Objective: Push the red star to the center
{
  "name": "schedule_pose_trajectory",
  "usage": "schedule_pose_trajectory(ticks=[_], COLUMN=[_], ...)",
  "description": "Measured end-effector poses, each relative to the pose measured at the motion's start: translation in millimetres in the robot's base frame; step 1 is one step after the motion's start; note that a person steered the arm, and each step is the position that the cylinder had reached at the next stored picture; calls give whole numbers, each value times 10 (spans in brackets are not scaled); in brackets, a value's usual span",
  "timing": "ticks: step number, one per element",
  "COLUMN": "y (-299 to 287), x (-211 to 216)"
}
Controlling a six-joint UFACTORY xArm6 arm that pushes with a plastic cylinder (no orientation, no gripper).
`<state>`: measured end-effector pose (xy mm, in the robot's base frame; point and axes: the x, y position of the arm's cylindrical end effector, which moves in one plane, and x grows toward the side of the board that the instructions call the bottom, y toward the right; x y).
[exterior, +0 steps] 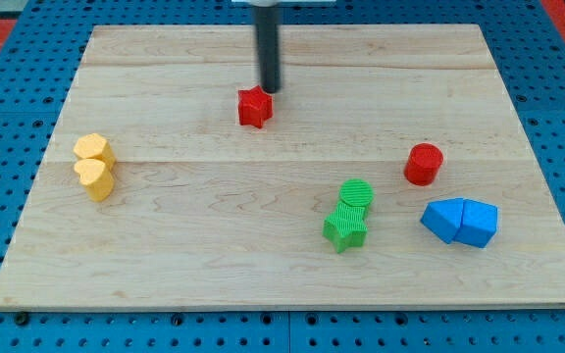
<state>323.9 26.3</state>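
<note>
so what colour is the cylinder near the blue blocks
Red: the cylinder, clearest in the camera view.

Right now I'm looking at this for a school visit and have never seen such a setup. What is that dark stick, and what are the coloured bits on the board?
The dark stick is the end of a robot arm. It has no hand, only a rod, and my tip slides on the wooden board to push blocks. Nothing is held. The single camera looks down at the board from the front.

My tip sits just above and to the right of the red star, which it should push to the centre. A red cylinder stands at the view's right. Below it lie two blue blocks side by side. Near the middle bottom are a green cylinder and a green star. At the left are two yellow blocks, close together.
</note>
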Motion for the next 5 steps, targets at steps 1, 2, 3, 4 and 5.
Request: schedule_pose_trajectory(ticks=[1,2,3,4,5], y=[414,21,-464,-1158,-729], x=[134,-142,-397,-46,177])
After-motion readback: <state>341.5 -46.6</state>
